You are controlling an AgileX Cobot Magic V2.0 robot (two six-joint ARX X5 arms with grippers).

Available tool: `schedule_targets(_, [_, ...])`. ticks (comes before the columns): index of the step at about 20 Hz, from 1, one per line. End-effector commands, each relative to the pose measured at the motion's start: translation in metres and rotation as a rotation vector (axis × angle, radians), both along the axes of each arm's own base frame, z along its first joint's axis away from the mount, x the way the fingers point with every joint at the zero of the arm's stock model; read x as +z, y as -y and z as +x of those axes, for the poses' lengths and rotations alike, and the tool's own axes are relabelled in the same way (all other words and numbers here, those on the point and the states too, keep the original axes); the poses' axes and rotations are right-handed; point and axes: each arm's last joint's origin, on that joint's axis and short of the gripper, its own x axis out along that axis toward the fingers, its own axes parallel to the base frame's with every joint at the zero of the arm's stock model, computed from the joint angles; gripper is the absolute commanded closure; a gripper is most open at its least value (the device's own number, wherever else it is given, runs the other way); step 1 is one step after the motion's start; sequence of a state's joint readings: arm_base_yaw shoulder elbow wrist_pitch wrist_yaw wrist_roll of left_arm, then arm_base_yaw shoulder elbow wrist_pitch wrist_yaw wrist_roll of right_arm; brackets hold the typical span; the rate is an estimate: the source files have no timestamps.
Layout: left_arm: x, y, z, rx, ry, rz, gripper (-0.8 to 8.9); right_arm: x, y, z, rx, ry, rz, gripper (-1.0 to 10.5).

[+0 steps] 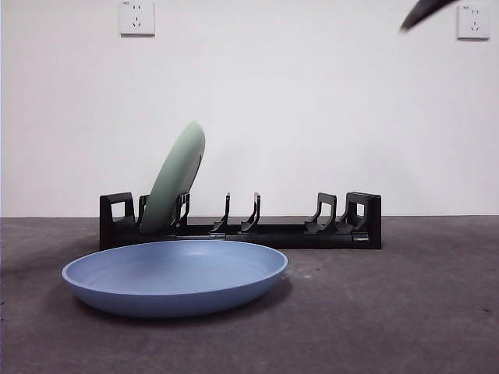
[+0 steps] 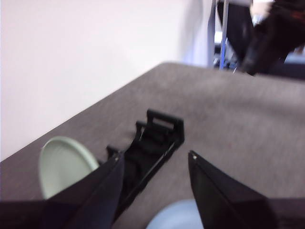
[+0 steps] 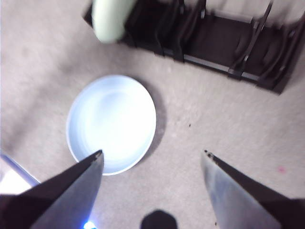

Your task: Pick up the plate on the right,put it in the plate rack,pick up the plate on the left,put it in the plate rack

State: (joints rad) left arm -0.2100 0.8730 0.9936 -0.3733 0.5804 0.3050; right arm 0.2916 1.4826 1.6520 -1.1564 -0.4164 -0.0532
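So the plate rack (image 1: pixel 242 226) sits toward the back of the surface (image 1: pixel 405 312), running left to right, just in front of the wall (image 1: pixel 312 101). One plate (image 1: pixel 175 187) is already standing in a slot at the rack's left end, on edge and tilted, top leaning to the right. The other plate (image 1: pixel 175 276) lies flat on the surface in front of the rack, toward its left half, close to it but not touching. The rest of the slots to the right hold nothing. Two wall sockets (image 1: pixel 137 17) sit high up, one on the left, one at the far right.
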Motion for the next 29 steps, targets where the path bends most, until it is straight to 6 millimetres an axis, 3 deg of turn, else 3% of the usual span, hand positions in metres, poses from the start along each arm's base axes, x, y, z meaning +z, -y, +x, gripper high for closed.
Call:
schedule_targets(1, [0.0,-0.005,-0.023,-0.009,0.041,0.098,4.4,-0.035,-0.017,0.019,0.046,-0.084,-0.028,6.0])
schedule_targets(4, [0.0,-0.011,-0.046,-0.008,0.039,0.127,4.25,-0.088,-0.043,0.036,0.086,-0.149,-0.044,6.0])
schedule_targets(8, [-0.002,-0.014,-0.064,-0.01,0.01,0.135,4.25,-0.152,-0.071,0.042,0.119,-0.224,-0.061,6.0])
schedule_targets(12, [-0.007,-0.014,-0.07,-0.033,-0.033,0.157,4.25,-0.19,-0.091,0.047,0.122,-0.256,-0.057,6.0])
schedule_targets(25, [-0.01,-0.01,-0.073,-0.079,-0.059,0.171,4.25,-0.238,-0.118,0.051,0.12,-0.323,-0.1,6.2])
schedule_targets(29, [-0.01,-0.009,-0.072,-0.09,-0.06,0.173,4.25,-0.242,-0.119,0.051,0.121,-0.334,-0.106,8.5])
